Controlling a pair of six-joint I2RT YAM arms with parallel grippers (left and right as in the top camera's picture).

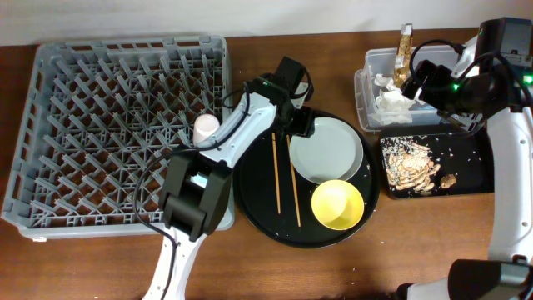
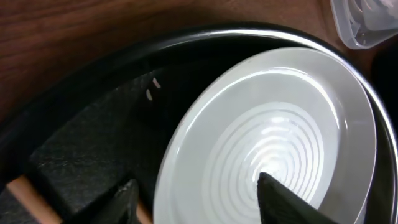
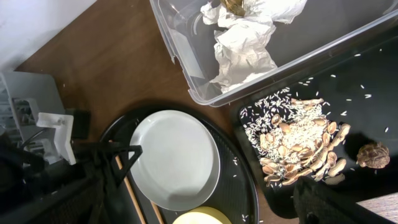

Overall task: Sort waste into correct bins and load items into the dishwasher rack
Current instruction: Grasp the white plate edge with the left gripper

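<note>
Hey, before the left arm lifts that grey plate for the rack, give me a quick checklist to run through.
1. Left gripper open astride the plate rim: ok.
2. Plate free of scraps: ok.
3. Chopsticks clear of plate: cannot tell, one lies at its edge.
4. Yellow bowl clear of plate: cannot tell, they look touching.
5. Free pegs in rack beside pink cup: ok.
6. Right gripper away, over the tub: ok.
</note>
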